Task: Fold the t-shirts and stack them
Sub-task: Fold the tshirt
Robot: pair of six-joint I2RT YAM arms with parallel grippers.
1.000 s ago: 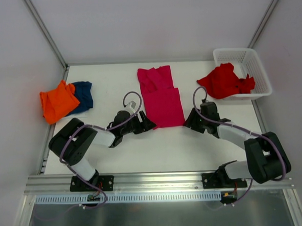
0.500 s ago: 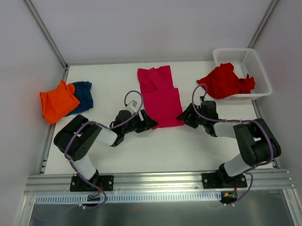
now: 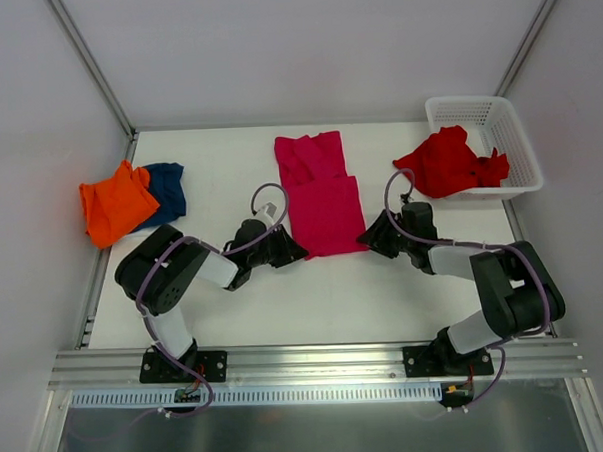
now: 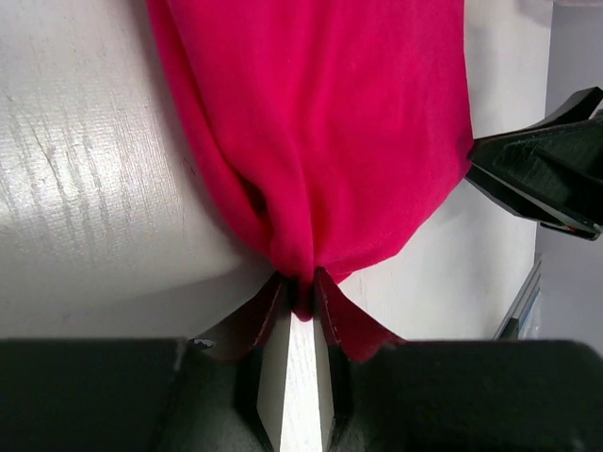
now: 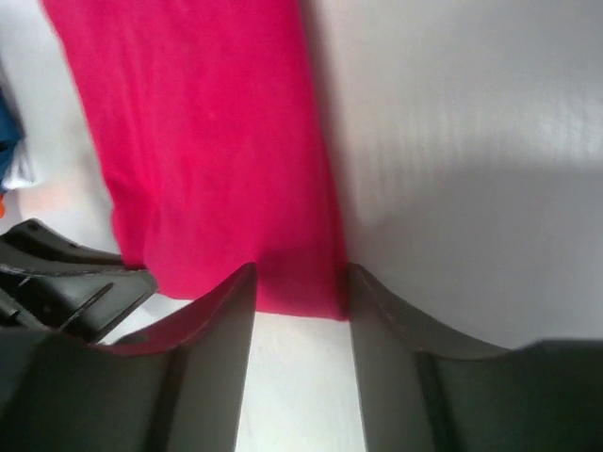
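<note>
Step in hand: taking hold of both near corners of the magenta-pink t-shirt (image 3: 323, 200), probably to fold its near hem over towards the far end.
Magenta-pink t-shirt: it lies as a long narrow strip in the middle of the bench (image 3: 384, 292), with the near half smooth and the far part rumpled.
Left fingers (image 4: 271, 363): pressed together on the near-left hem corner. The cloth gathers into creases that run into the pinch.
Right fingers (image 5: 212, 358): spread, straddling the near-right hem corner. The cloth lies on the bench between them, not gripped.
Why placed so: with one arm at each corner, the hem can rise level and the fold can land square.
Next move calls for: the right fingers to close on their corner before either arm lifts.
Risk: if only the left side lifts, the strip would probably be dragged askew.
Other shirts: the orange t-shirt (image 3: 115, 204) lies partly over the navy t-shirt (image 3: 168, 187) at the left edge, right beside the left arm's elbow. The red t-shirt (image 3: 444, 163) spills over the wall of the white basket (image 3: 507, 127) at the far right.
Progress: likely early, with the red one unfolded.
</note>
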